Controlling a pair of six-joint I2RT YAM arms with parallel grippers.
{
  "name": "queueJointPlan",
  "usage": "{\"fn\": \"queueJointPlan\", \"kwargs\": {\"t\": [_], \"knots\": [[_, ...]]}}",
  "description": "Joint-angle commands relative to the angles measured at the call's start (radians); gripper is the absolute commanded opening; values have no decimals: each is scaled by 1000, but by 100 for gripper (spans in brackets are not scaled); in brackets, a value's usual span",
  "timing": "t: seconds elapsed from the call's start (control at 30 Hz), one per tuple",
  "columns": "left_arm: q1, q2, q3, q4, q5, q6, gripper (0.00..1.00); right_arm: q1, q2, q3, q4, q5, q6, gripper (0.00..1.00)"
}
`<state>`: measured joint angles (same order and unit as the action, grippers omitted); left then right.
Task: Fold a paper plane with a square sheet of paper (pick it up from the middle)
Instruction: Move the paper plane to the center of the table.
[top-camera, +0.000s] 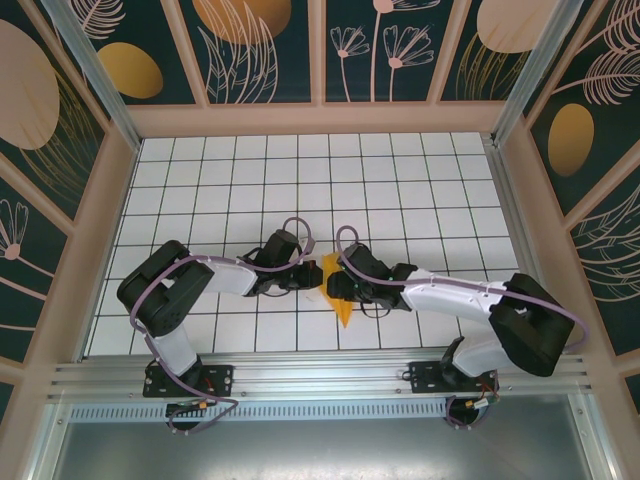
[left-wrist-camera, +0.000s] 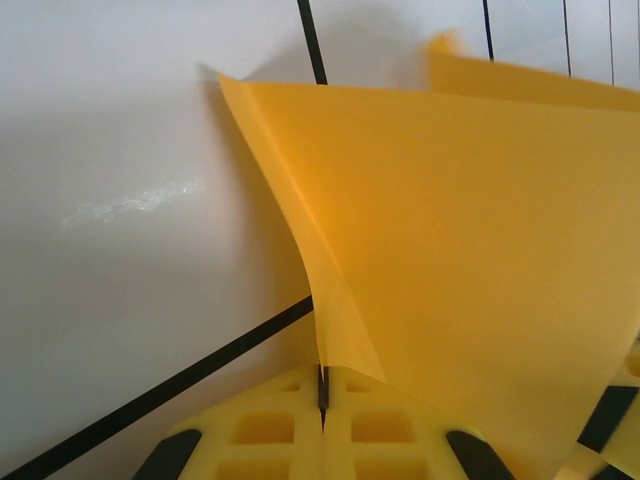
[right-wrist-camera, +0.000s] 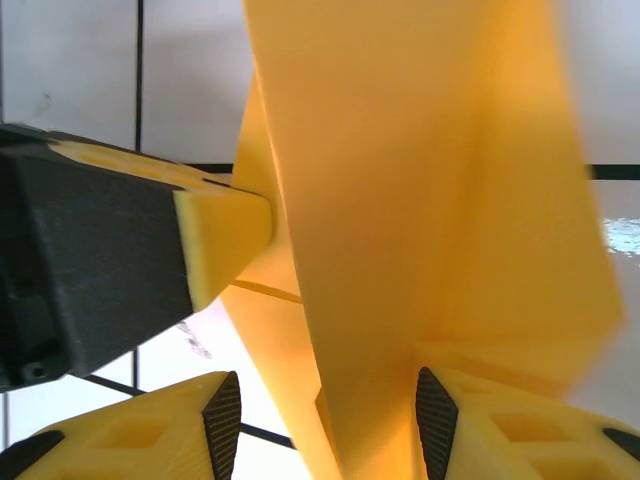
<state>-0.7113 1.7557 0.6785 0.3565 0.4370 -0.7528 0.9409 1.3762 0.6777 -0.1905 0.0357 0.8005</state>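
Partway, by my reading: the folded paper sheet (left-wrist-camera: 470, 250) already carries creases and a pointed corner, yet it is no slim dart. The left tool (left-wrist-camera: 322, 400) pinches its fold just ahead of its tips, above the tiled surface (left-wrist-camera: 120, 250). The right tool (right-wrist-camera: 328, 425) stands half-wide, straddling the sheet without clamping it. Wing folds seem left.

Top view is bright, even and sharp. On my left wrist cam there's a glare streak on the table (left-wrist-camera: 130, 200), and the paper (left-wrist-camera: 450, 250) throws a soft shadow up-left; it's out of focus close up. On my right wrist cam the paper's right edge is smeared, with white glare beside it.
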Motion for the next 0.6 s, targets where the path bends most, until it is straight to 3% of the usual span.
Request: {"fn": "queueJointPlan", "kwargs": {"t": [0.0, 0.33, 0.57], "knots": [[7, 1, -8, 33, 6, -12, 5, 6, -24, -33, -24, 14, 65, 53], [7, 8, -12, 53, 19, -24, 5, 38, 14, -24, -29, 40, 104, 51], [9, 2, -11, 52, 19, -27, 5, 47, 71, 12, -84, 68, 106, 36]]}}
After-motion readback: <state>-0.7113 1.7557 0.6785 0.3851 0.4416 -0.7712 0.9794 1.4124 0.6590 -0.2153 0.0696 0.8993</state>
